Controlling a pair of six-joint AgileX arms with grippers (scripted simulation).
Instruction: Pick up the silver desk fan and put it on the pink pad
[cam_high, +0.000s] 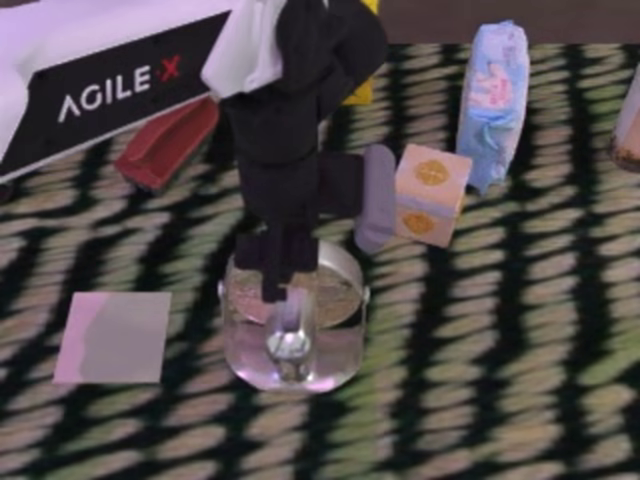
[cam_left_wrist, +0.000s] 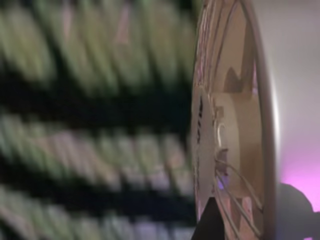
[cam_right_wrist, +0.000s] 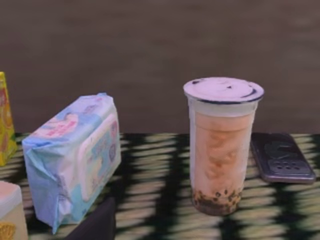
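Your left gripper (cam_high: 283, 300) is directly over the silver desk fan (cam_high: 295, 325), which stands near the middle of the surface (cam_high: 500, 400). Its fingers reach down onto the cage head, but you cannot tell from these views whether they have closed on it. In the left wrist view the cage rim (cam_left_wrist: 262, 125) sits very close to the camera, edge-on. The pink pad (cam_high: 113, 338) lies flat to the left of the fan, apart from it.

Confirm a firm grip on the cage before lifting. The chrome is likely slippery, so lift straight up and clear the surface fully. Then travel left and set the base squarely inside the pad's edges. Keep clear of the cream cube (cam_high: 430, 195) just behind. The right arm is out of the top view, facing a drink cup (cam_right_wrist: 222, 145).
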